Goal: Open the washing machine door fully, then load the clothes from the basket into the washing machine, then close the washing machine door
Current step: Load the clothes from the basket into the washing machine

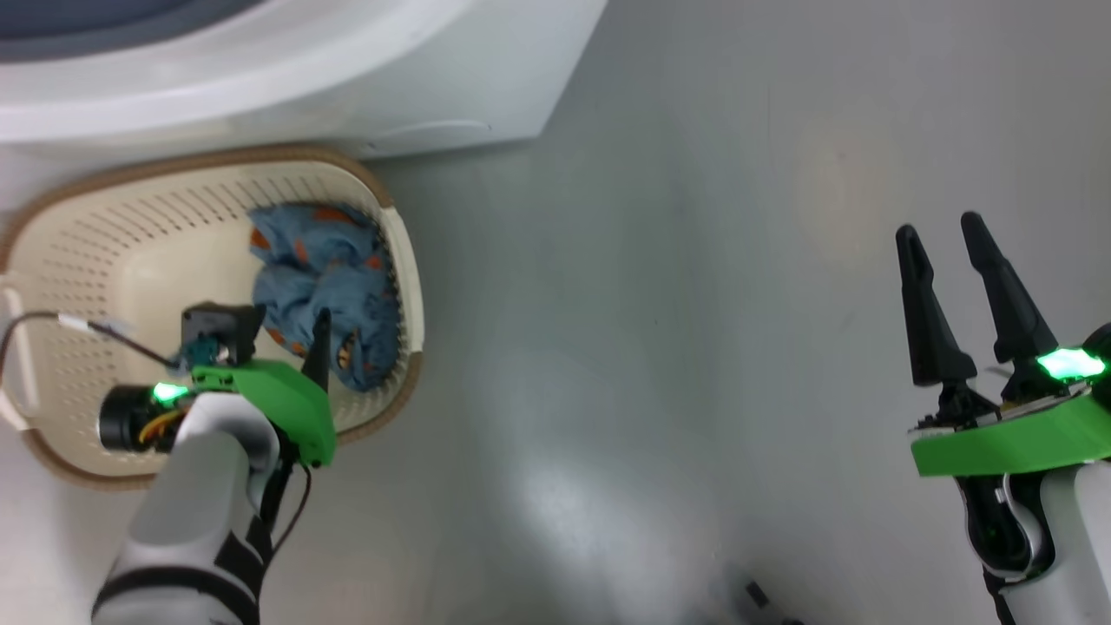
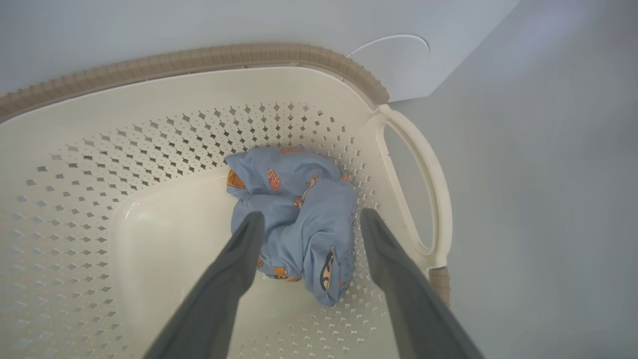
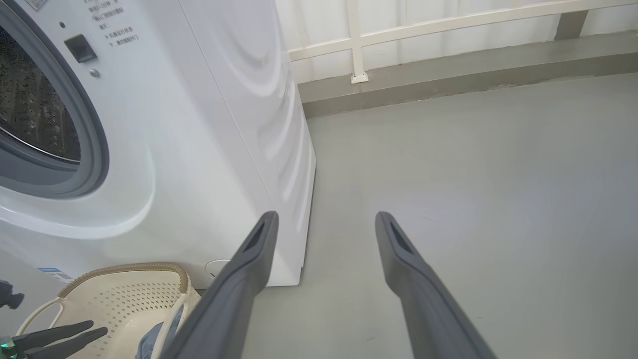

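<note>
Clothes (image 2: 294,199): bunched against the right wall of the basket (image 2: 199,55), framed by the wide-open left claw (image 2: 311,215). Step: loading. Next move, likely: lower, close on fabric. Right claw (image 1: 940,226): wide, empty, above floor (image 1: 694,304).

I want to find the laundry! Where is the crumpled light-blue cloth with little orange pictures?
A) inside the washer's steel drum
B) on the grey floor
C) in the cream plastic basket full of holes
C: the light-blue printed clothes lie bunched on the bottom of the cream perforated plastic basket.
</note>
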Controlling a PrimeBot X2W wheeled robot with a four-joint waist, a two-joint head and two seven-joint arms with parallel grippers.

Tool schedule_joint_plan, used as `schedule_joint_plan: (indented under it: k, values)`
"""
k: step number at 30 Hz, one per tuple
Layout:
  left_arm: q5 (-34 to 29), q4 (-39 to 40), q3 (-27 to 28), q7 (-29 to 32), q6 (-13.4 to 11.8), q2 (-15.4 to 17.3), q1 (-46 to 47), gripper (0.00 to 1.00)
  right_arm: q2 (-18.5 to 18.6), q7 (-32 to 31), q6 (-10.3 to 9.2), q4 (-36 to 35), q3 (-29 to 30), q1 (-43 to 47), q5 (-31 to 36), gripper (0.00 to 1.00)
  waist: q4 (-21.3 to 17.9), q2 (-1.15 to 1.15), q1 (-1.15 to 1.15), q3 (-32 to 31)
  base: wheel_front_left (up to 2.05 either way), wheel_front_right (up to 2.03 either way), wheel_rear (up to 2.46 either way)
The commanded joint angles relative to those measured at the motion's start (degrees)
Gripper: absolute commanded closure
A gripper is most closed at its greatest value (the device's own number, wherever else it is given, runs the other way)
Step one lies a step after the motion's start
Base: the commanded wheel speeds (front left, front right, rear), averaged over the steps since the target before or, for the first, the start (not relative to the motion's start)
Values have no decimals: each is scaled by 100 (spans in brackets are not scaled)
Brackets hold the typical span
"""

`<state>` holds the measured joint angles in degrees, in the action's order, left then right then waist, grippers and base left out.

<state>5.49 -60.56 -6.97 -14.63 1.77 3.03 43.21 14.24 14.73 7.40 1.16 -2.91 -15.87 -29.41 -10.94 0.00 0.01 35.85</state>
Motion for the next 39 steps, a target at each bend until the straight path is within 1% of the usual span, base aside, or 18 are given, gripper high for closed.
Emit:
schedule_joint_plan:
  k: [1, 7, 12, 17, 27, 28, 30, 35, 39]
  values:
    - [-76, -141, 67, -37, 25, 200, 144, 0, 39, 27, 9, -147, -120, -11, -88, 0, -222, 0, -1, 457, 0, 0, 0]
    - [-147, -876, -48, -37, 47, 335, 774, 0, -9, 27, 9, -208, -188, -213, -132, 0, -367, 0, -1, 805, 0, 0, 0]
    - [-185, -1121, -130, 28, 68, 433, 1034, 0, -31, 27, 9, -232, -214, -318, -153, 0, -465, 0, -1, 988, 0, 0, 0]
    - [-230, -1251, -244, 238, 128, 552, 1242, 0, -63, 27, 9, -287, -231, -389, -171, 0, -584, 0, -1, 1184, 0, 0, 0]
    - [-192, -1322, -332, 576, 31, 728, 1572, 0, -78, 27, 9, -379, -223, -386, -192, 0, -746, 0, -1, 1410, 0, 0, 0]
    - [-180, -1325, -333, 594, 22, 729, 1580, 49, -75, 27, 9, -378, -224, -383, -190, 0, -750, 0, -1, 1404, 0, 0, 0]
    - [-126, -1329, -315, 618, 26, 709, 1574, 100, -64, 27, 9, -375, -227, -369, -180, 0, -749, 0, -1, 1368, 0, 0, 0]
    - [-11, -1334, -283, 556, 33, 657, 1503, 100, -36, 27, 9, -378, -213, -331, -130, 0, -683, 0, -1, 1190, 0, 0, 0]
    - [150, -1336, -188, 346, 3, 575, 1375, 100, 12, 27, 9, -352, -218, -289, -97, 0, -561, 0, -1, 937, 0, 0, 0]
